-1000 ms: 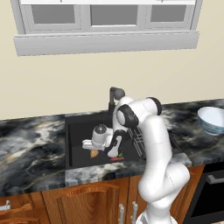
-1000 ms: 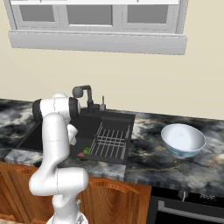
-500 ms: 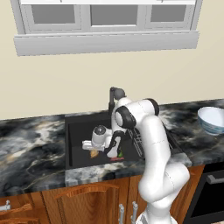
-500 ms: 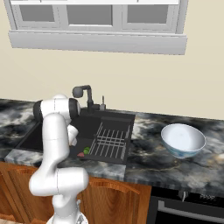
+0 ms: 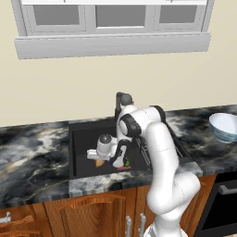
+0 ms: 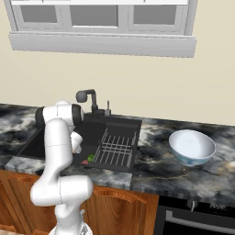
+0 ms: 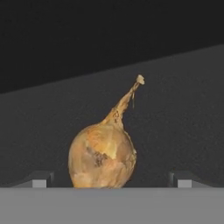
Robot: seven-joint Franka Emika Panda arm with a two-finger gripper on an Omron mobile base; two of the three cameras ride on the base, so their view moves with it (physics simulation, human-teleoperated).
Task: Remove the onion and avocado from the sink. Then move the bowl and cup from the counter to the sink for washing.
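Note:
The tan-orange onion lies on the black sink floor with its stem tail pointing up and to the right. My gripper is open, one fingertip on each side of the bulb and clear of it. In the left base view the gripper is low in the sink, right over the onion. A small green fruit, the avocado, lies near the basin's front edge beside my arm, and the avocado shows to the left of the wire rack. The white-blue bowl stands on the counter to the right. The cup is out of view.
The dark faucet rises behind the sink, close to my arm's elbow. A wire rack takes up the right part of the basin. A small red thing lies next to the avocado. An oven front is at the lower right.

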